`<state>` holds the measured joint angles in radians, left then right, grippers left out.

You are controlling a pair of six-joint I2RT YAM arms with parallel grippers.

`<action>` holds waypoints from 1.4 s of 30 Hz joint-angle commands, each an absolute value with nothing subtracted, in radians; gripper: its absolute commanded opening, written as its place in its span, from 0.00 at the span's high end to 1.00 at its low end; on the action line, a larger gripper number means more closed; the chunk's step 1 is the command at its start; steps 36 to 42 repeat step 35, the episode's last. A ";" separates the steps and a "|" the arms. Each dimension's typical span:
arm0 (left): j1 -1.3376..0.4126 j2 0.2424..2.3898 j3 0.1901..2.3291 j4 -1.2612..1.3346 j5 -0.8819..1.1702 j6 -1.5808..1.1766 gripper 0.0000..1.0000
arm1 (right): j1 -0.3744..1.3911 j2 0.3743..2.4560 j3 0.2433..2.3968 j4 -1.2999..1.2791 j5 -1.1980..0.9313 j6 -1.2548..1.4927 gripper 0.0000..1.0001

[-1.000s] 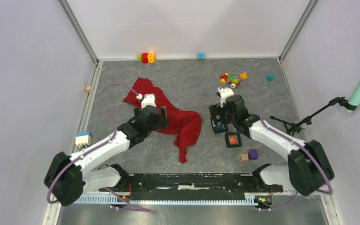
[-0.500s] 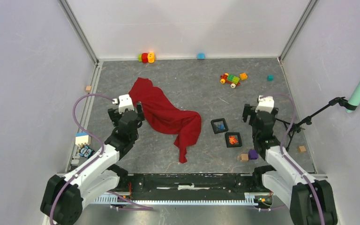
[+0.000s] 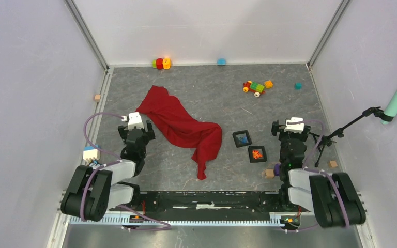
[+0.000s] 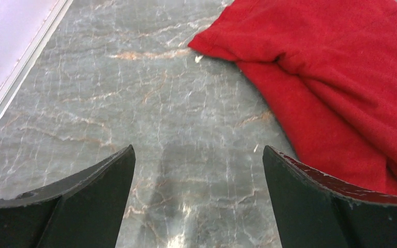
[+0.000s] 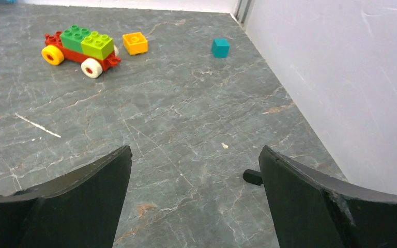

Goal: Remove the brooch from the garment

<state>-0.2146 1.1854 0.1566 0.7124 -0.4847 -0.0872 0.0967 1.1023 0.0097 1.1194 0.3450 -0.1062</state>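
Top external: grey marbled tabletop point(image 3: 212, 88); crumpled red cloth garment point(image 3: 183, 126) lies left of centre. Left gripper point(image 4: 198, 155) sits just off its left edge, right gripper point(image 5: 195, 153) well to the right; both jaws wide apart, empty. Small blue item point(image 3: 243, 138), whether brooch uncertain, in black square tray point(image 3: 235, 138) near the garment.

Grey marbled table point(image 3: 212, 80), crumpled red garment point(image 3: 183, 128), two black trays point(image 3: 242, 138), brick car point(image 3: 254, 87), scattered blocks point(image 3: 221, 61)

Garment point(image 3: 181, 126) lies L of centre, two trays point(image 3: 242, 138) just R of it, toy car point(image 3: 254, 87) behind the trays.
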 commanded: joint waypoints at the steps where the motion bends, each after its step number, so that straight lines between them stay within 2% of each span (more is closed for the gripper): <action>1: -0.180 1.234 0.246 0.841 -0.392 -0.064 0.03 | 0.087 1.250 -0.157 1.439 0.280 -0.153 0.02; 5: -0.177 1.275 0.248 0.907 -0.415 -0.023 0.03 | 0.086 1.401 -0.189 1.671 0.256 -0.171 0.04; 7: -0.172 1.319 0.232 0.991 -0.411 -0.005 0.02 | 0.085 1.351 -0.142 1.480 0.283 -0.157 0.09; 8: -0.171 1.365 0.217 1.049 -0.389 -0.002 0.02 | 0.085 1.373 -0.121 1.480 0.321 -0.146 0.13; 9: -0.169 1.423 0.204 1.133 -0.361 0.025 0.03 | 0.086 1.381 -0.110 1.476 0.331 -0.142 0.04; 11: -0.167 1.505 0.200 1.248 -0.307 0.063 0.03 | 0.087 1.367 -0.115 1.459 0.325 -0.141 0.02; 13: -0.158 1.458 0.237 1.089 -0.303 0.034 0.00 | 0.087 1.378 -0.109 1.469 0.307 -0.151 0.02; 15: -0.146 1.488 0.245 1.133 -0.319 0.026 0.00 | 0.089 1.374 -0.085 1.414 0.281 -0.162 0.02; 42: -0.140 1.480 0.254 1.098 -0.305 0.018 0.00 | 0.087 1.377 -0.091 1.431 0.278 -0.164 0.02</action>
